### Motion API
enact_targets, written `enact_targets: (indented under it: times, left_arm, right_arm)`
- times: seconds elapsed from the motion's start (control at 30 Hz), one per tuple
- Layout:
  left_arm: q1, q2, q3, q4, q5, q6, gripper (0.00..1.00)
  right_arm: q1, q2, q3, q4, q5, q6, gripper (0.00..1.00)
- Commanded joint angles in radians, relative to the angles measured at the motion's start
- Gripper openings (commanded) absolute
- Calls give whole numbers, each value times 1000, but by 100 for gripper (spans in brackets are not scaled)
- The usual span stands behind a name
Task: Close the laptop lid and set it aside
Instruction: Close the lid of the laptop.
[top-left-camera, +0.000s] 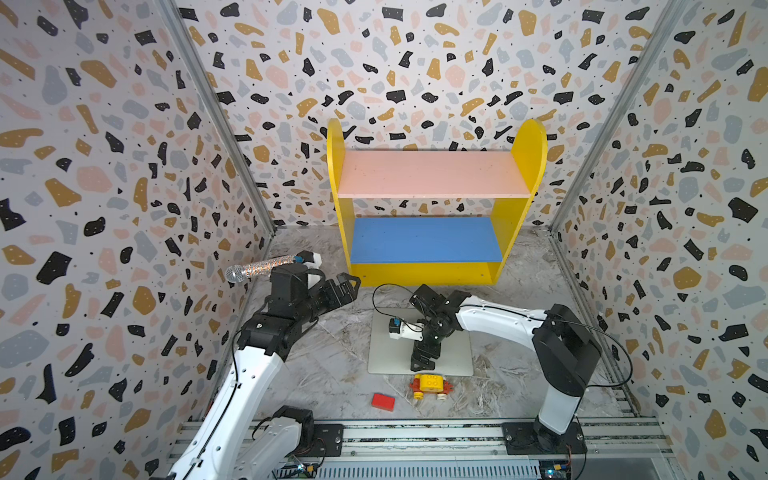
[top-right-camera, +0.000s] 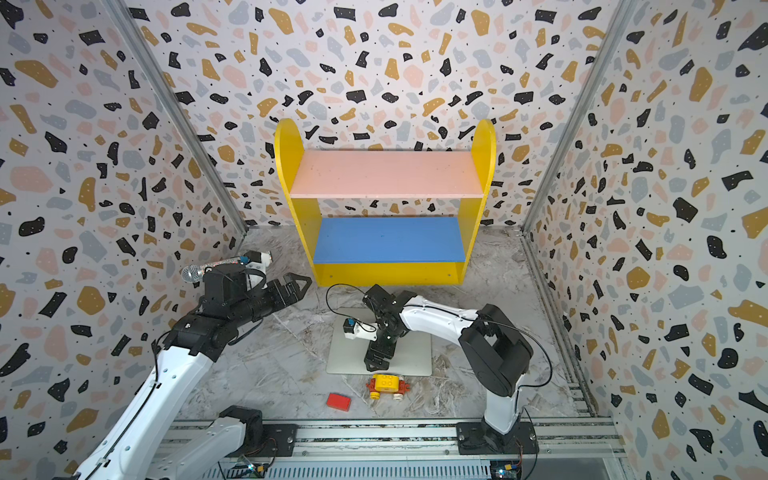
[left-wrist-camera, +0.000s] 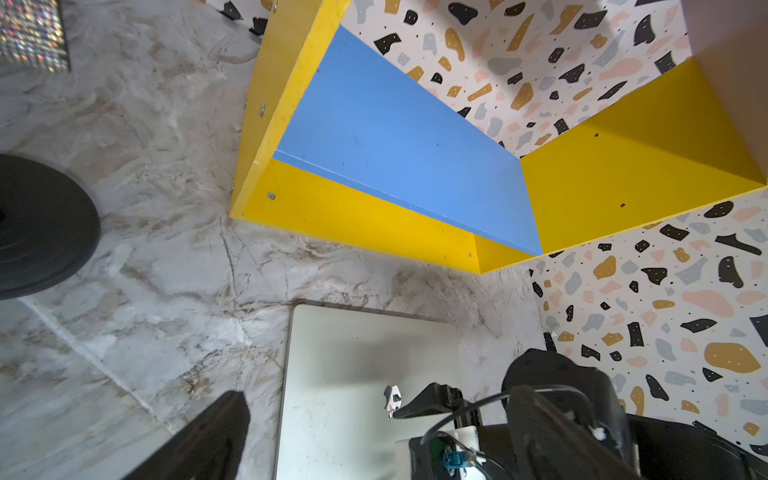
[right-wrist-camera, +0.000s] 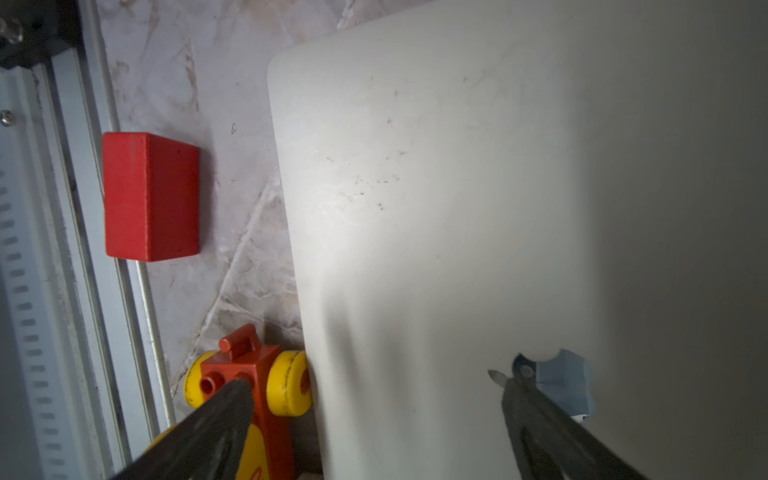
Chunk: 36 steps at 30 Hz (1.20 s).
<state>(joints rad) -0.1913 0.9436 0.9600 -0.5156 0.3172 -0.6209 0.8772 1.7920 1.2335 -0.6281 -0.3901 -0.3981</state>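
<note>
Left tool, right tool both wide; one shut laptop, one car, one block.

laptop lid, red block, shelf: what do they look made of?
laptop lid: likely metal, matte silver-grey; smooth, faint scuffs, soft sheen.
red block: painted wood or plastic, can't tell; solid, matte, slightly rounded edges.
shelf: probably painted board, satin yellow sides, pink and blue boards; screw heads show in the left wrist view.
</note>
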Motion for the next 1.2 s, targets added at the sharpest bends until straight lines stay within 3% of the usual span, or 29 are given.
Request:
enact_targets:
  times: [0.0,0.43,0.73,0.9,1.17]
  left_arm:
    - [-2,21,21,-10,34,11,100]
    - [-82,77,-43,0,35,-29,100]
    - [-183,98,-75,-7,-43,-56,100]
    - [-217,72,-161,43,-93,-127,100]
    - [-227,87,-280,135,-49,-161,100]
  right_arm:
    - [1,-87,6,46,44,63,99]
    - [-83,-241,-128,245,45,389,96]
    - [-115,-347,-282,447,55,595,96]
    - [-139,-387,-331,475,84,709,96]
    - [-209,-490,-452,525,119,826,96]
